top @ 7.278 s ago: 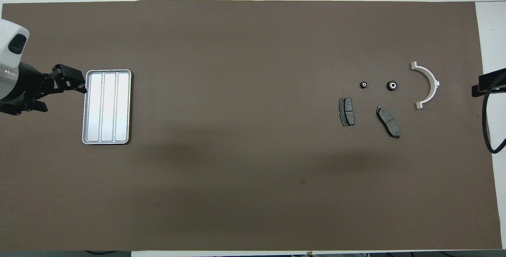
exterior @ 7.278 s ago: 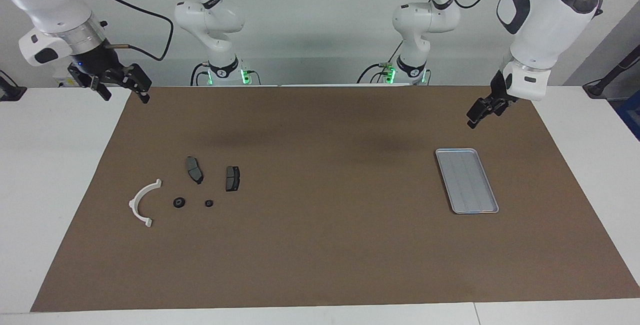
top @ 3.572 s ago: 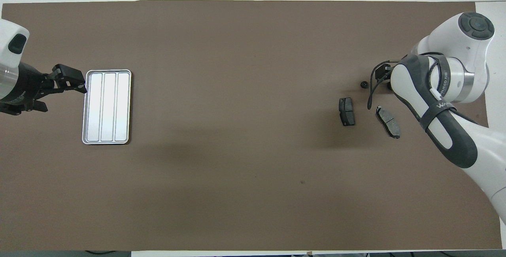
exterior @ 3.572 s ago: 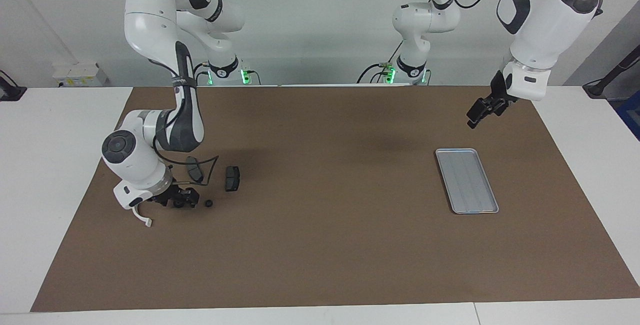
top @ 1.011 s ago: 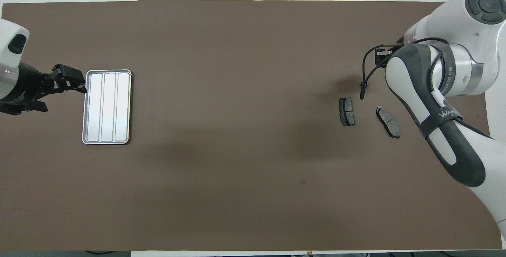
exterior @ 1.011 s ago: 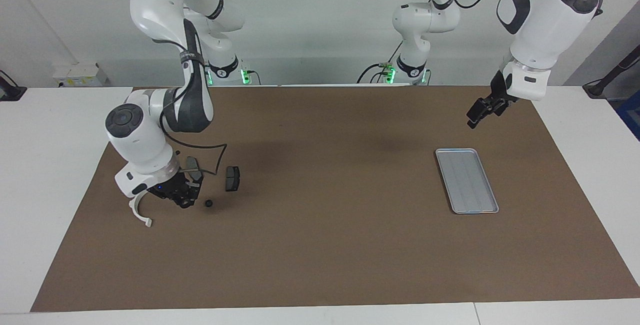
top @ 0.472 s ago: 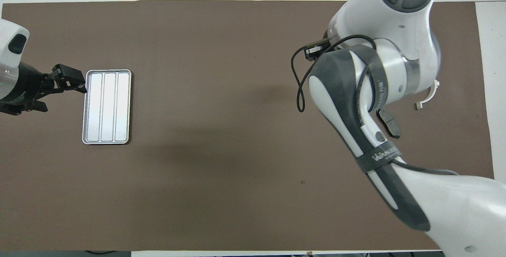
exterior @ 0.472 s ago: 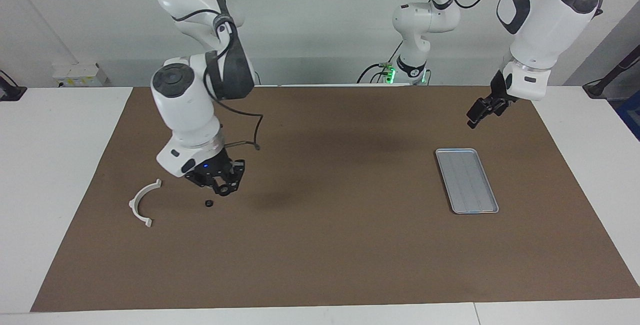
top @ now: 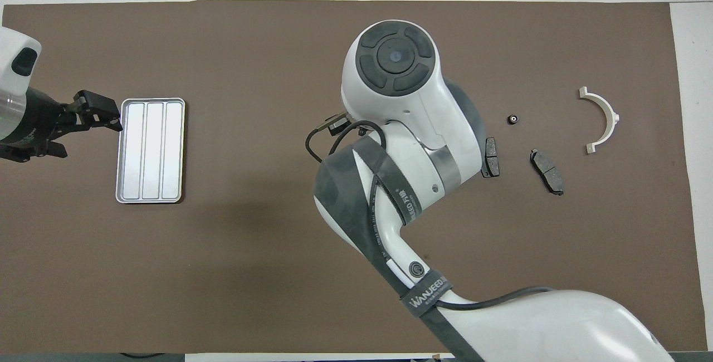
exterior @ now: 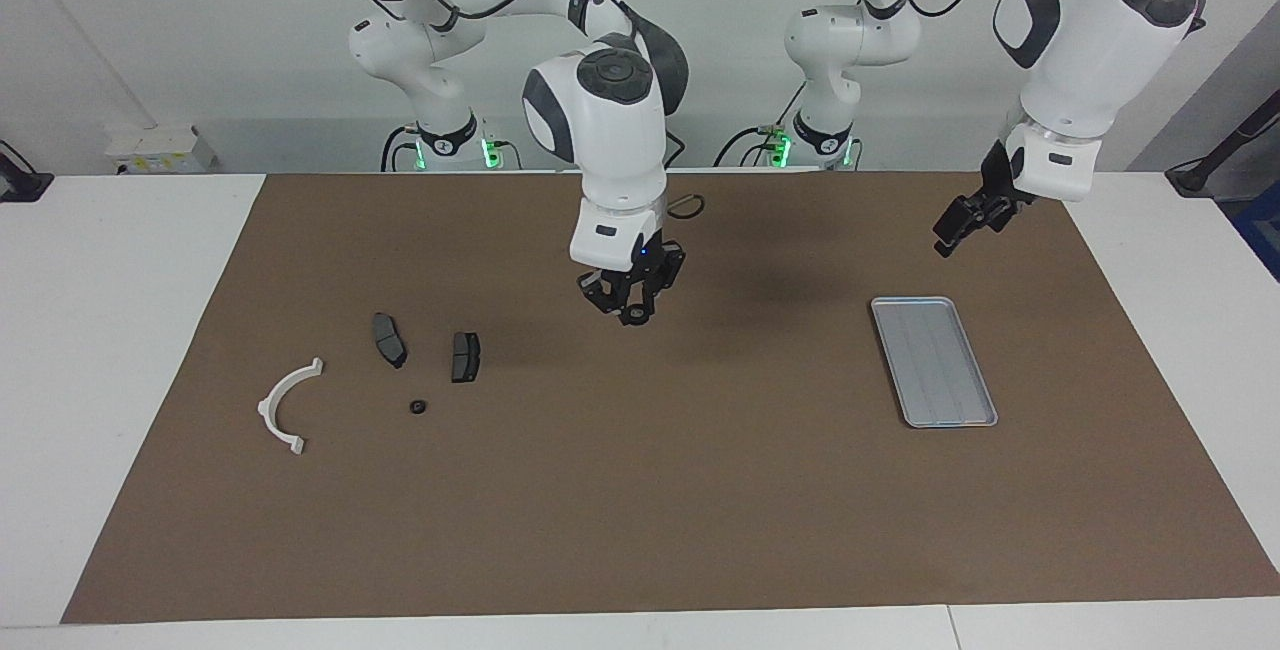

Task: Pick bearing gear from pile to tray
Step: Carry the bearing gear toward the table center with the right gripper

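Observation:
My right gripper (exterior: 631,308) is up in the air over the middle of the brown mat, between the pile and the tray, shut on a small black round bearing gear. In the overhead view the arm's own wrist hides it. The pile holds a white half-ring bracket (exterior: 268,400), two dark brake pads (exterior: 388,338) (exterior: 464,356) and one small black round piece (exterior: 417,407). The light-grey ribbed tray (exterior: 935,360) lies empty toward the left arm's end. My left gripper (exterior: 960,226) waits in the air beside the tray (top: 151,150).
The brown mat (exterior: 640,490) covers most of the white table. In the overhead view the right arm's body covers the mat's middle and part of one brake pad (top: 491,157); the bracket (top: 610,114) and small round piece (top: 512,120) show.
My right gripper closed on the larger black round piece in the pile, lifted it and carried it toward the left arm's end, now over mid-mat. The left arm has not moved.

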Robot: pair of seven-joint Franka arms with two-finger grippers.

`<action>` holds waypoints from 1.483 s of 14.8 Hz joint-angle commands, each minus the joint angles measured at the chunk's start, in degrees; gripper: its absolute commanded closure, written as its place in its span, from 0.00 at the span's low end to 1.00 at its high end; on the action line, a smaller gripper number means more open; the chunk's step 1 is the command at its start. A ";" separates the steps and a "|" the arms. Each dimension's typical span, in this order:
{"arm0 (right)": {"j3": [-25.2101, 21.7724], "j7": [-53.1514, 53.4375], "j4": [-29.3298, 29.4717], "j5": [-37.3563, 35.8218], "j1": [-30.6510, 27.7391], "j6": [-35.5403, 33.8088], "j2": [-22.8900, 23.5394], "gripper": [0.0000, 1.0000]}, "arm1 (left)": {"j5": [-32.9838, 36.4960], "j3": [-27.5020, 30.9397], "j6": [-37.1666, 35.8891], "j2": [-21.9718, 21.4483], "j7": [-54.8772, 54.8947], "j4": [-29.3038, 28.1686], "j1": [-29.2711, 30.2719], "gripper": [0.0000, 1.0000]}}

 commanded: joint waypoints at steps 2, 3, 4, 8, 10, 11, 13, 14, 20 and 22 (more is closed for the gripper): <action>-0.66 2.48 2.93 0.59 1.09 2.13 5.65 0.91 | -0.90 -0.21 0.84 -1.48 0.32 -1.47 0.42 0.00; -0.57 2.65 2.84 0.58 1.27 2.74 6.61 0.91 | -0.90 -0.30 0.84 -1.48 0.32 -1.47 0.42 0.00; -0.39 2.74 2.76 0.58 1.35 3.53 7.06 0.91 | -0.90 -0.30 0.84 -1.48 0.32 -1.47 0.42 0.00; 0.05 2.74 0.47 0.76 1.35 5.82 7.94 0.91 | -0.90 -0.39 0.75 -1.48 0.41 -1.47 0.25 0.00; 1.53 3.88 0.21 0.76 1.44 6.78 8.29 0.91 | -0.90 -0.30 0.84 -1.48 0.32 -1.47 0.42 0.00; 2.24 4.49 0.29 0.76 1.44 7.22 8.81 0.91 | -0.90 -0.30 0.84 -1.48 0.32 -1.47 0.68 0.00; 2.68 5.99 -1.27 0.67 2.84 9.76 9.70 0.91 | -0.90 -0.30 0.84 -1.48 0.32 -1.47 0.95 0.00; 2.77 6.00 -3.55 0.59 3.02 11.78 9.61 0.91 | -0.90 -0.30 0.84 -1.48 0.32 -1.47 0.95 0.00; 2.86 4.94 -11.65 0.50 2.94 17.59 8.91 0.91 | -0.90 -0.39 0.23 -1.48 0.32 -1.55 0.78 0.00; 2.86 4.85 -11.92 0.58 2.85 18.30 8.91 0.90 | -0.90 -0.39 -0.04 -1.48 0.32 -1.47 0.25 0.00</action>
